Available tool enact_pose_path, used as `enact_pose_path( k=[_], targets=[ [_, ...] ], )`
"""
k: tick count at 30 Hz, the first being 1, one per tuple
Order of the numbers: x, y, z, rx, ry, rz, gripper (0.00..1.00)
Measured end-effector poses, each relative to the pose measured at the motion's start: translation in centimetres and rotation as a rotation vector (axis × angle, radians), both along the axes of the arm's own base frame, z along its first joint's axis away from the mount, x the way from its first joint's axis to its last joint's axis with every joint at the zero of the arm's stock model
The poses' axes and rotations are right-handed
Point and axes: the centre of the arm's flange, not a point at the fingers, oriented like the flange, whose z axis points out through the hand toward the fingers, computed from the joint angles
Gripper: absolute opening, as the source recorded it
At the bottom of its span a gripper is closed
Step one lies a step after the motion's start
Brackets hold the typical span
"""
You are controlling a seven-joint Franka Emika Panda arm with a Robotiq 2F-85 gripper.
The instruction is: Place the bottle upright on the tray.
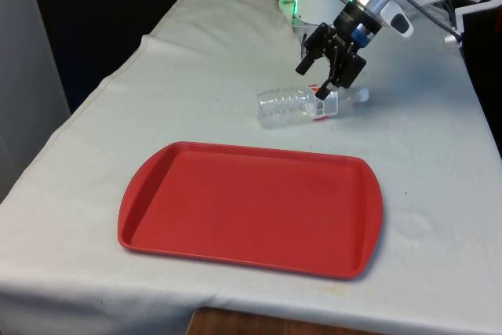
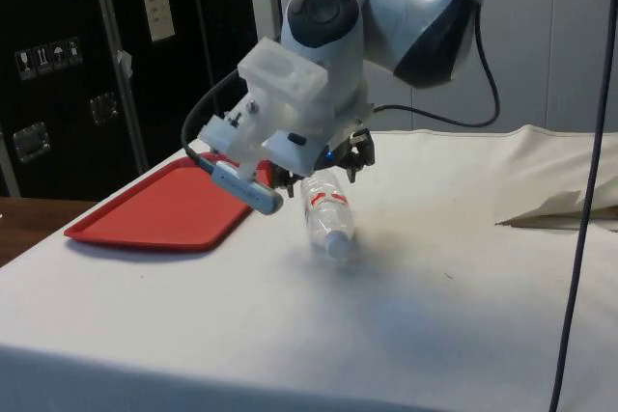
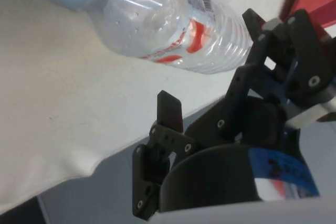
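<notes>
A clear plastic bottle (image 1: 294,105) with a red and white label lies on its side on the white cloth, just beyond the far rim of the red tray (image 1: 157,233). Its pale cap (image 1: 362,96) points to the front view's right. My gripper (image 1: 311,82) hangs open right over the bottle's labelled end, one fingertip (image 1: 320,94) down at the label. In the side view the gripper (image 2: 323,169) sits above the bottle (image 2: 326,211), with the tray (image 2: 116,233) beyond it. The wrist view has the bottle (image 3: 157,19) lying just past the spread gripper (image 3: 210,66). Nothing is held.
The robot base (image 1: 310,5) stands close behind the bottle. A raised fold of cloth (image 2: 560,205) lies at the side view's right. Bare cloth surrounds the tray, whose front rim sits near the table's front edge (image 1: 259,304).
</notes>
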Motion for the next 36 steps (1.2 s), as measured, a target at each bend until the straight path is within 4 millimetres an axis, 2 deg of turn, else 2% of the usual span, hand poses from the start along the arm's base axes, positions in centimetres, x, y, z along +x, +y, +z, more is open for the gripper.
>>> enact_pose_path(
  k=[11, 22, 32, 36],
  targets=[
    [-0.6, 0.7, -0.2, -0.062, -0.035, -0.005, 1.0],
    [-1.4, 2.6, -1.1, -0.129, -0.082, -0.001, 1.0],
    [-1.9, 4.1, -2.5, -0.173, -0.122, 0.003, 1.0],
    [-2.2, 4.4, -3.7, -0.185, -0.137, 0.005, 1.0]
  ],
)
